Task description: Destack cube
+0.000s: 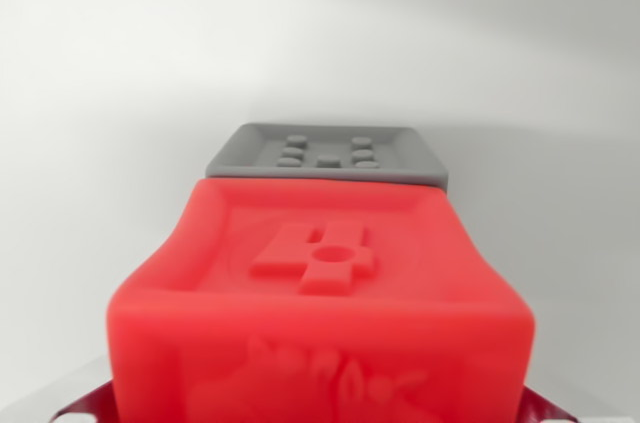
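Note:
A red cube (pixel 320 293) fills the lower half of the wrist view, very close to the camera, with a raised "4"-like mark on its top face. Behind it, farther off, lies a grey cube (pixel 330 155) with raised dots on its exposed top face; the red cube hides its near part. Whether the two cubes touch cannot be told. Of my gripper (pixel 315 415) only dark finger parts (pixel 85 408) show at the bottom corners, one against each side of the red cube, so it is shut on that cube.
A plain white surface (pixel 120 93) surrounds both cubes on all sides. No other object or edge shows in the wrist view.

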`<state>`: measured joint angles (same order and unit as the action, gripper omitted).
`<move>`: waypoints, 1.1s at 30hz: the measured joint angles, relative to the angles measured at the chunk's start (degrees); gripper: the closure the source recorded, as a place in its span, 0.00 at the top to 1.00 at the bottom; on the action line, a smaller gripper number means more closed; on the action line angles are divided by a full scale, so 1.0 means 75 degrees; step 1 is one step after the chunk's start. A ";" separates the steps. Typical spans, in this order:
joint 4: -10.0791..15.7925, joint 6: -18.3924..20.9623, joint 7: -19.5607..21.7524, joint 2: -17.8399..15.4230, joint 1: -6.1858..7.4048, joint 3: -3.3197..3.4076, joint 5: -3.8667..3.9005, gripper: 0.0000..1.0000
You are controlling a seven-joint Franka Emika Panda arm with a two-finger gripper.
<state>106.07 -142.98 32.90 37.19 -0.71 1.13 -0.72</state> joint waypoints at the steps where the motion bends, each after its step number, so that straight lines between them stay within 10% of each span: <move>1: 0.0000 0.0000 0.0000 0.0000 0.0000 0.0000 0.0000 0.00; 33: 0.0049 0.0281 0.0000 -0.0359 0.0000 0.0000 0.0000 0.00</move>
<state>106.44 -140.87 32.90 34.50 -0.71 1.13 -0.72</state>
